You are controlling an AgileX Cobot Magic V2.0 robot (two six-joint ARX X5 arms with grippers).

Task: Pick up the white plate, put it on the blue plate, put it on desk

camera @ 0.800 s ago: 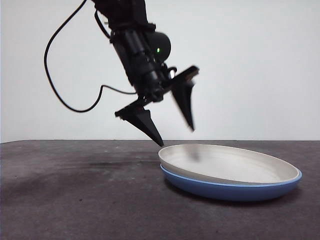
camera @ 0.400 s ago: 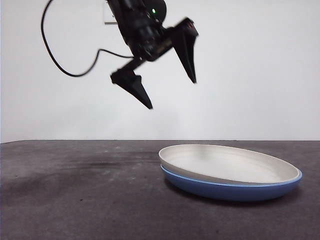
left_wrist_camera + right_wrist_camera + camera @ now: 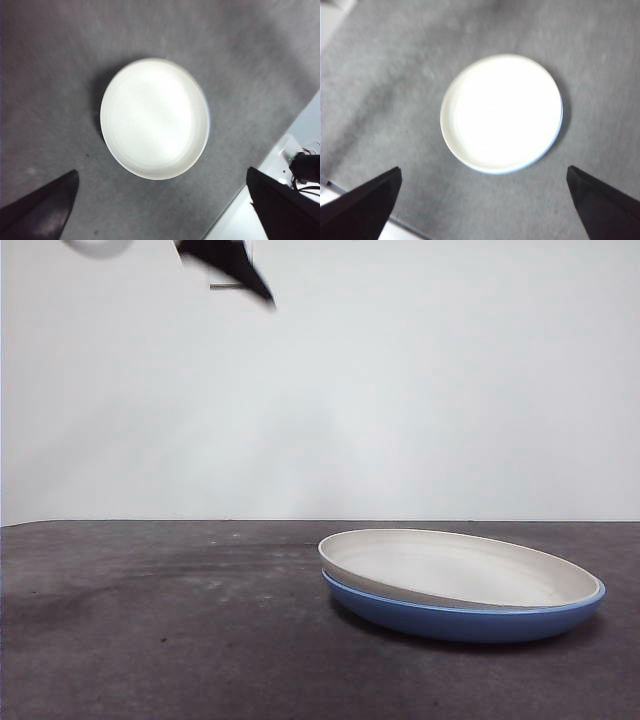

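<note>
Plates sit stacked on my worktop (image 3: 150, 640): the white plate (image 3: 455, 565) rests inside the blue plate (image 3: 470, 620), slightly tilted, its left rim riding above the blue rim in the front view. From above on my wrist cameras, the white plate (image 3: 155, 118) covers nearly all of the blue one; only a thin blue edge (image 3: 562, 117) shows along one side in the right wrist view. My left pincer (image 3: 160, 210) hangs high over the stack with its jaws spread wide and nothing between them. My right pincer (image 3: 485, 210) is likewise spread wide and empty, high above the plates. In the front view I see only one black tip (image 3: 228, 262) at the top edge.
</note>
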